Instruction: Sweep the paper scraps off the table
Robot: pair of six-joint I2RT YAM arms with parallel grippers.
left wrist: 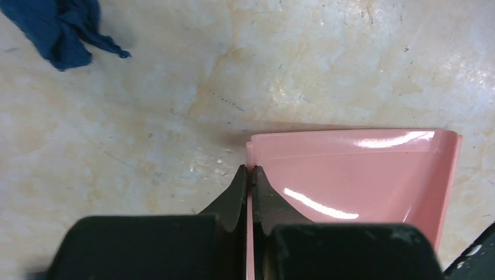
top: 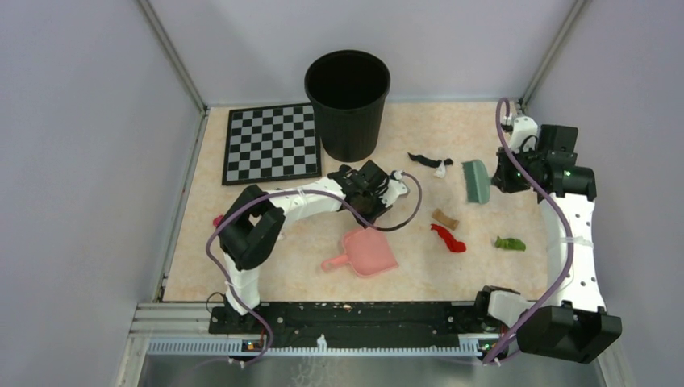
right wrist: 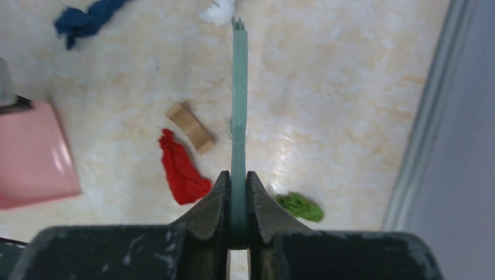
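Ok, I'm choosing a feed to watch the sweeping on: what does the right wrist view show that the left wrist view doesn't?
Only right wrist: the right fingers clamped on the grey-green brush, plus the red scrap, tan scrap, green scrap and white scrap. Only left wrist: the left fingers shut on the side wall of the pink dustpan. Both: the dustpan, a blue scrap and the marbled table.

My black plastic fingers [left wrist: 234, 198] look matt and faintly scuffed. The pink plastic dustpan [left wrist: 362, 175] is smooth and glossy, throwing bright glints. The pale marbled stone-pattern table [left wrist: 327, 52] has a soft sheen with fine scratches. The twisted paper scraps [right wrist: 181, 169] look crumpled and matt. The grey-green plastic hand brush [right wrist: 239, 87] is dull.
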